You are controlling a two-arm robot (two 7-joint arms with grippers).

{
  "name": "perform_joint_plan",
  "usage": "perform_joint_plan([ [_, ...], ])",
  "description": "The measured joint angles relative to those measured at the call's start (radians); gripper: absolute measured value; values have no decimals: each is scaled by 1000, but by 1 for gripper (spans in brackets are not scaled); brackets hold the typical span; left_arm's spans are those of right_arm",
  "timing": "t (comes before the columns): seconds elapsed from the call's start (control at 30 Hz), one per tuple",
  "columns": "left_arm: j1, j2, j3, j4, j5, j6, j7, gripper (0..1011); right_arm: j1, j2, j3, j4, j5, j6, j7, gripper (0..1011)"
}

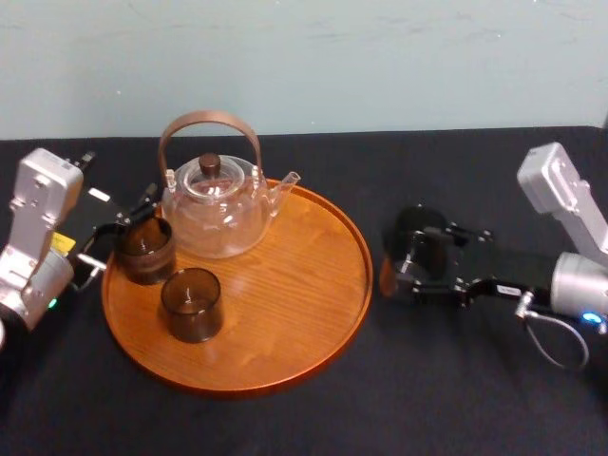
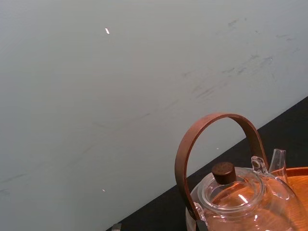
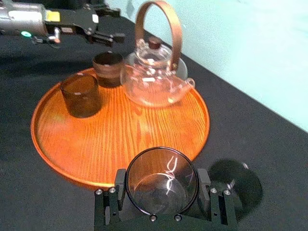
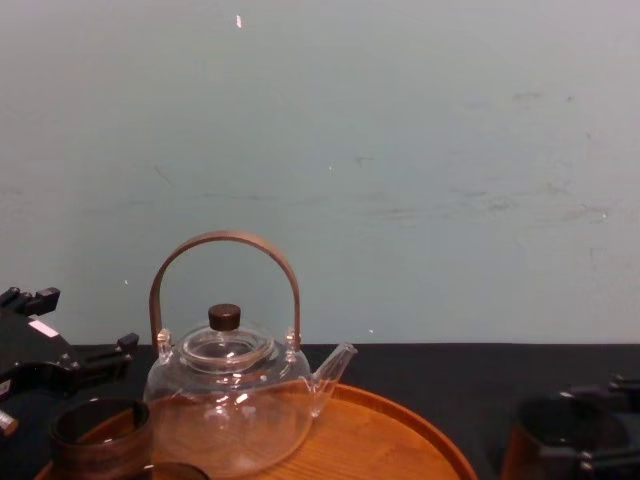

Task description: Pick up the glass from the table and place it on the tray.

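My right gripper [image 1: 418, 258] is shut on the glass [image 1: 418, 239], a short dark smoky tumbler, just right of the tray [image 1: 285, 328]. In the right wrist view the glass [image 3: 161, 180] sits upright between both fingers [image 3: 108, 204], near the tray's [image 3: 120, 144] rim, and its shadow falls on the black cloth beside it. The chest view has the held glass [image 4: 555, 430] at lower right. My left gripper [image 1: 119, 233] stands open at the tray's left rim, close to another dark glass [image 1: 144, 249] standing on the tray.
A clear glass teapot [image 1: 217, 204] with a curved brown handle stands at the tray's back left. A second dark glass [image 1: 192, 304] stands in front of it. The tray's right half is bare wood. A pale wall runs behind the black table.
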Motion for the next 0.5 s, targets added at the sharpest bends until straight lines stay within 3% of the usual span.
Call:
perform_joint_plan([
  [0.5,0,0,0,0,0,0,0,1001,144,-113,-116,69,-32,-26,63,900],
])
